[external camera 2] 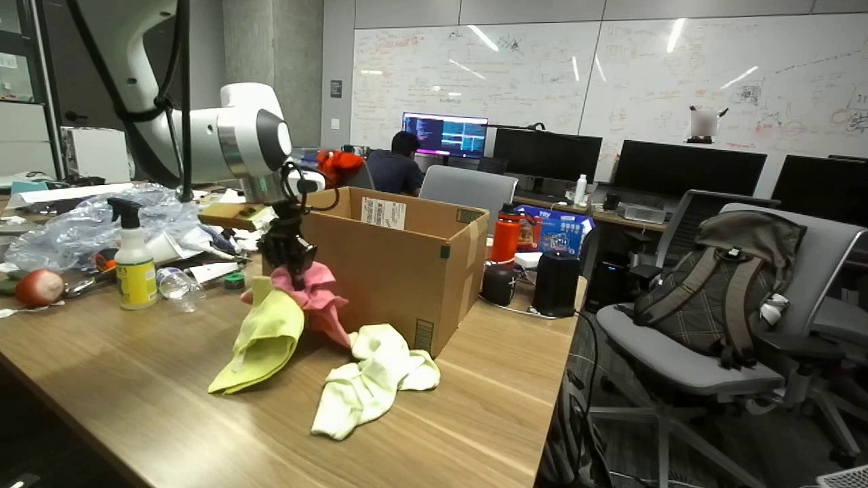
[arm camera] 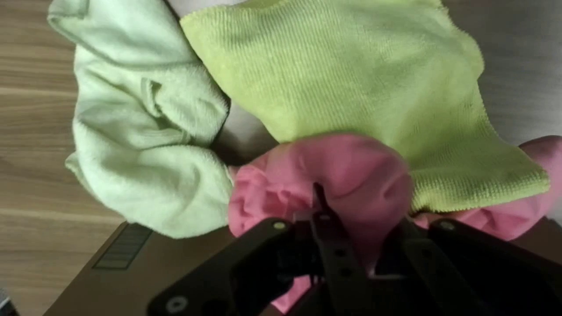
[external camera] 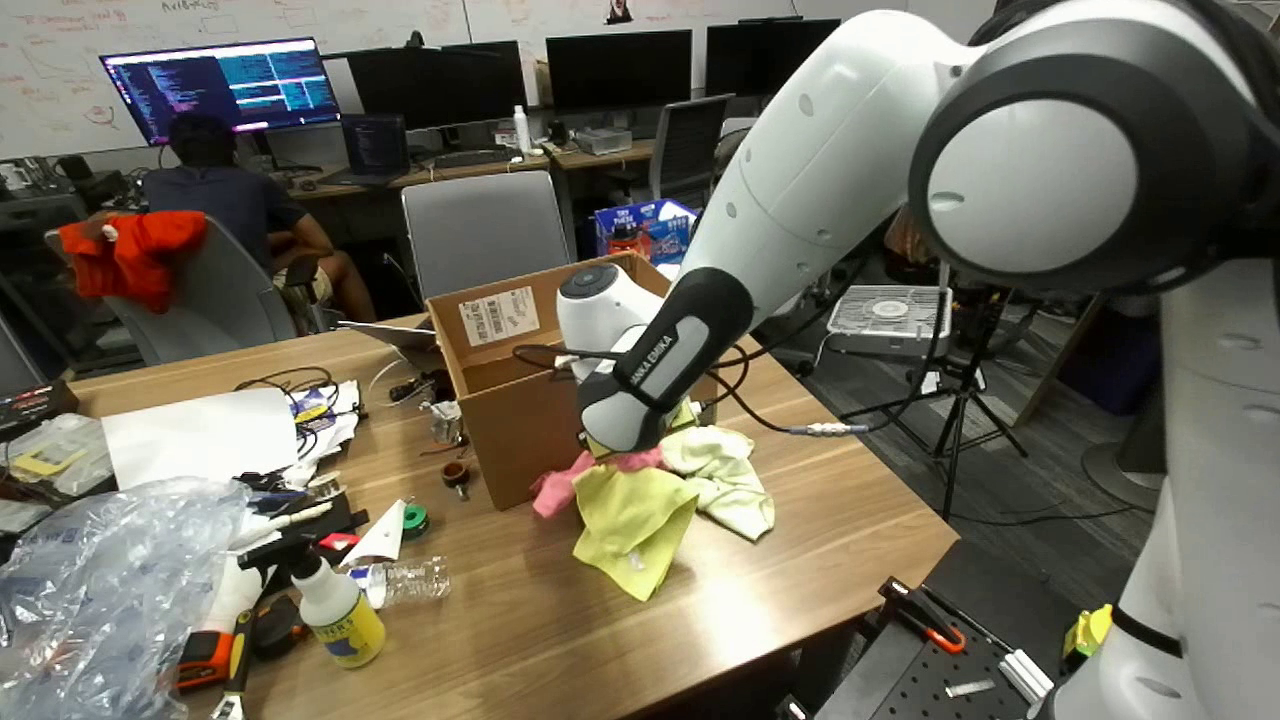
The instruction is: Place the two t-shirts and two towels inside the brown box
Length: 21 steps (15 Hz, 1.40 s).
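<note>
The brown box [external camera: 525, 435] stands open on the table and also shows in an exterior view [external camera 2: 386, 278]. My gripper [external camera 2: 295, 270] is low beside the box's outer wall. In the wrist view my gripper [arm camera: 361, 210] is shut on the bunched pink t-shirt [arm camera: 342, 162], which bulges between the fingers and hangs down in an exterior view [external camera 2: 319, 295]. The yellow-green towel [external camera 2: 268, 342] leans against the pink t-shirt and partly covers it. The cream-white towel [external camera 2: 373, 379] lies crumpled on the table beside the box. The peach t-shirt is not visible; most of the box's inside is hidden.
A spray bottle [external camera 2: 135, 264], a clear plastic bottle [external camera 2: 180, 288] and plastic wrap [external camera: 120, 590] lie among clutter on one side. An orange bottle [external camera 2: 505, 237] and a black speaker [external camera 2: 556, 285] stand beyond the box. A cable [external camera: 740, 400] hangs by the arm.
</note>
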Available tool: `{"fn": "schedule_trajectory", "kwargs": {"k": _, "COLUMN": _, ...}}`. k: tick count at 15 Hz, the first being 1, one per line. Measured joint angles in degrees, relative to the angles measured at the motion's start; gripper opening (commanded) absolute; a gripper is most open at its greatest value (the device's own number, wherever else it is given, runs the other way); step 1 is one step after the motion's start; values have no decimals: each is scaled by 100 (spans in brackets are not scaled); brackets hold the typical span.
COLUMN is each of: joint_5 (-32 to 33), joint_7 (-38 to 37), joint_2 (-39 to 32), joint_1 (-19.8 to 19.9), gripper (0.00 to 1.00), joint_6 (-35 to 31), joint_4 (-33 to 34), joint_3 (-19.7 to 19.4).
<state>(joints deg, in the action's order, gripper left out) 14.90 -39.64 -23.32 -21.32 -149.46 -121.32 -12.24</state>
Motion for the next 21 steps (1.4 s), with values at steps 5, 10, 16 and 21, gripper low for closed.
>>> {"fn": "schedule_trajectory", "kwargs": {"k": 5, "joint_5": 1389, "joint_7": -1108, "joint_2": 634, "joint_1": -57, "gripper": 4, "joint_6": 185, "joint_4": 0, "joint_3": -141}}
{"fn": "schedule_trajectory", "kwargs": {"k": 10, "joint_5": 2649, "joint_7": -1924, "joint_2": 1246, "joint_1": 90, "gripper": 4, "joint_6": 710, "joint_4": 208, "joint_3": 55}}
{"fn": "schedule_trajectory", "kwargs": {"k": 16, "joint_5": 3759, "joint_7": -2419, "joint_2": 1833, "joint_1": 580, "gripper": 4, "joint_6": 1411, "joint_4": 732, "joint_3": 746}}
{"fn": "schedule_trajectory", "kwargs": {"k": 21, "joint_5": 4145, "joint_7": -2458, "joint_2": 2079, "joint_1": 876, "gripper": 4, "joint_6": 1814, "joint_4": 1384, "joint_3": 1198}}
